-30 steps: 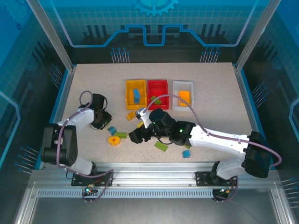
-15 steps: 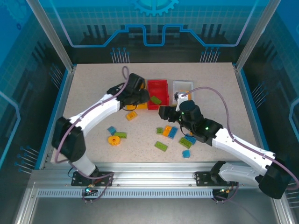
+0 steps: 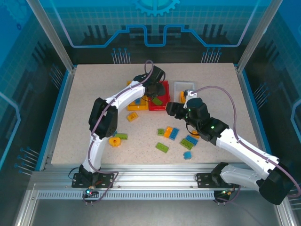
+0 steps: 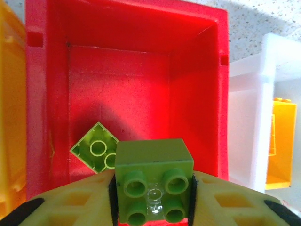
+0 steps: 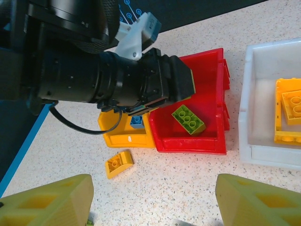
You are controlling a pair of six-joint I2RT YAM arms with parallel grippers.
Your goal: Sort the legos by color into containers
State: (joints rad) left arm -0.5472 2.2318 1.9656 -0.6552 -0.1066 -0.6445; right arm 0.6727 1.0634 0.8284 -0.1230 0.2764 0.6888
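Three bins stand close together in a row at the far middle of the worktop. Leftmost is the yellow bin, with a blue brick lying inside it. A yellow sloped brick lies on the worktop just in front of it. Next comes the red bin, and the left hand hangs right over it. Its fingers pinch a square green brick by two opposite sides, studs facing the wrist camera. Beneath that, a second green brick lies flat on the red bin's floor, turned at a slant to the walls. To the right, the white bin holds yellow-orange bricks. The right hand hovers over the worktop in front of the red and white bins, facing them. Its fingers are spread wide with nothing between them. Nearer the arms, loose bricks lie scattered on the worktop. At the left is a round yellow piece with a long green brick touching it. Toward the middle a trio of green, orange and blue bricks lies side by side, with a lone green brick just nearer. Further right lie a green-and-blue pair and, nearer still, a small blue brick.
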